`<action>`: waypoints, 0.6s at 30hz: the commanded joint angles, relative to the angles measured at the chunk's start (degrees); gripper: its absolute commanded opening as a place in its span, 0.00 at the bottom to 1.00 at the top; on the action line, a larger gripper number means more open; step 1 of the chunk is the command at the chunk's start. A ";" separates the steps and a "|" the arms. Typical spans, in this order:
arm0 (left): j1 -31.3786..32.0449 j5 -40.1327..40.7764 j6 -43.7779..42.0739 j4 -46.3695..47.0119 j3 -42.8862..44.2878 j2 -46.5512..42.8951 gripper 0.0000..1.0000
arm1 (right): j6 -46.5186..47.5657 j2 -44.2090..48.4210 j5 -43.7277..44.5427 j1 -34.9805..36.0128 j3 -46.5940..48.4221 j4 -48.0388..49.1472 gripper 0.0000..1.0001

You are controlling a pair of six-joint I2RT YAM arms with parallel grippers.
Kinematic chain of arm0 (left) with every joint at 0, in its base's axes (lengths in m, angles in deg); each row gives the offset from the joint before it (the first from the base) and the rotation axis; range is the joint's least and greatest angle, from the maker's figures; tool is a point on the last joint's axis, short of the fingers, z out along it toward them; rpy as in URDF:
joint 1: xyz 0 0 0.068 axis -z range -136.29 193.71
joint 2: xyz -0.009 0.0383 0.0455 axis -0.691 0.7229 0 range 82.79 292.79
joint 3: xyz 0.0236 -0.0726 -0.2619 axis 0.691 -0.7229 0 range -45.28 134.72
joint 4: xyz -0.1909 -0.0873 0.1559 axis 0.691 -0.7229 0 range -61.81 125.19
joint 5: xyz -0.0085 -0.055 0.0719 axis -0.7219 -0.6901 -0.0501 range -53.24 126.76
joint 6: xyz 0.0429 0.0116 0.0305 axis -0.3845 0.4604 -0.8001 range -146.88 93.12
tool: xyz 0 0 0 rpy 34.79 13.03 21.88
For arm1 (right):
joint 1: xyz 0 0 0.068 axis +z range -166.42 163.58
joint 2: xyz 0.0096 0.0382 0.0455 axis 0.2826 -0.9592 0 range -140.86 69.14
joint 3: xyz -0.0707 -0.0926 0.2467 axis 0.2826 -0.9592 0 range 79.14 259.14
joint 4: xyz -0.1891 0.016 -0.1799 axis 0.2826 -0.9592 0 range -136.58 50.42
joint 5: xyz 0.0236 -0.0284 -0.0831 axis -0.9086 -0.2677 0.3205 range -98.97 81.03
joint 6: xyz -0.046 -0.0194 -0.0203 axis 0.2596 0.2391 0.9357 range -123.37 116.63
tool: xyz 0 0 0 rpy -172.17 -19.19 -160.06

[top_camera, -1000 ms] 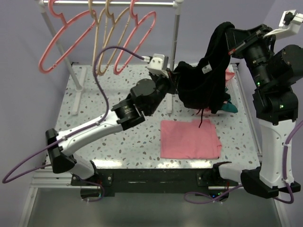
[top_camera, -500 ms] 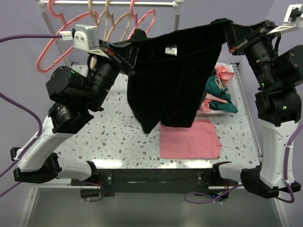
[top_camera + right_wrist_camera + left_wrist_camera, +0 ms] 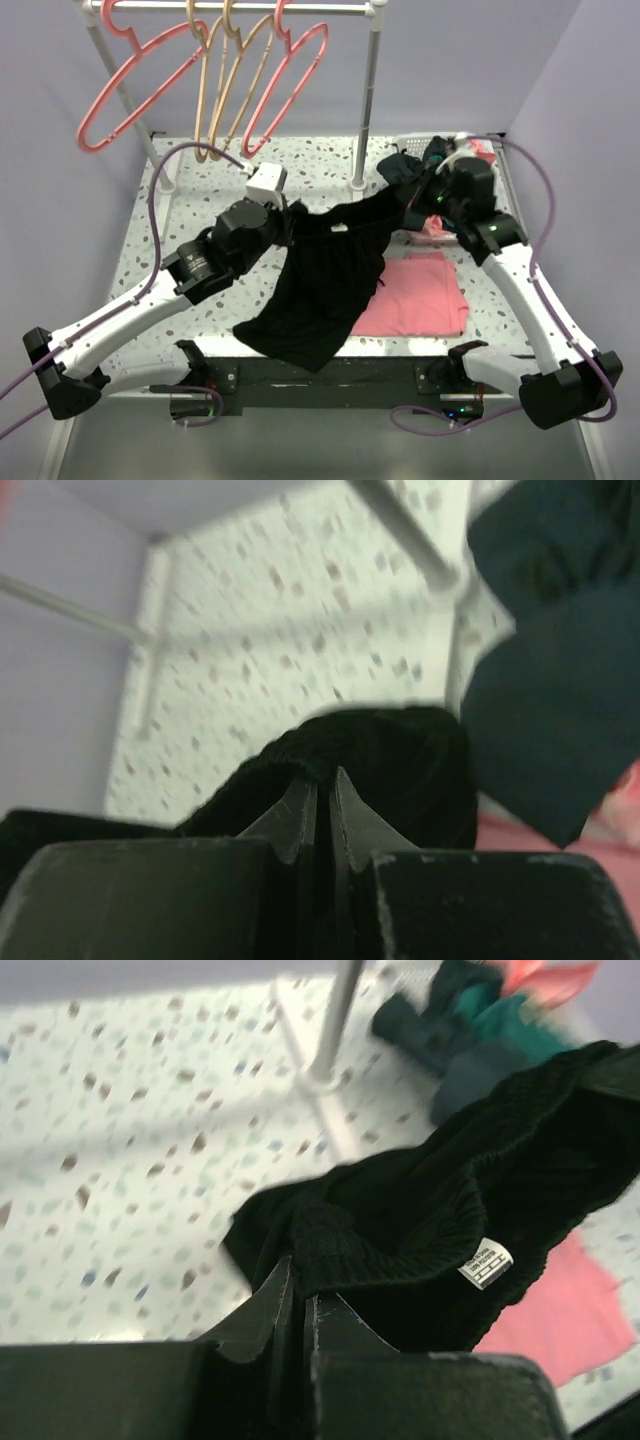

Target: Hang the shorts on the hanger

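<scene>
Left gripper [image 3: 293,216] and right gripper [image 3: 414,192], each clamped on one end of the waistband, hold the shorts [image 3: 325,285] low over the table; the waistband axis runs roughly from 8 to 2 o'clock and the legs trail toward 6 o'clock, partly over the pink cloth [image 3: 425,305]. The hanger [image 3: 324,36] hangs on the rail [image 3: 330,8], well apart, at about 12 o'clock from the left gripper and 10 to 11 o'clock from the right. The left arm appears nearer.
</scene>
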 commanded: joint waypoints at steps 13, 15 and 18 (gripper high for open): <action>-3.00 -17.94 2.40 -0.23 -12.16 -12.62 0.46 | 4.24 -0.42 11.11 10.29 -13.86 1.85 0.36; -3.00 -21.02 1.00 0.38 -7.24 -13.50 0.53 | 4.33 -0.33 10.76 10.29 -13.68 2.20 0.42; -3.00 -21.30 -1.38 1.53 0.66 -13.07 0.59 | 4.24 -0.24 10.06 10.29 -13.68 3.25 0.44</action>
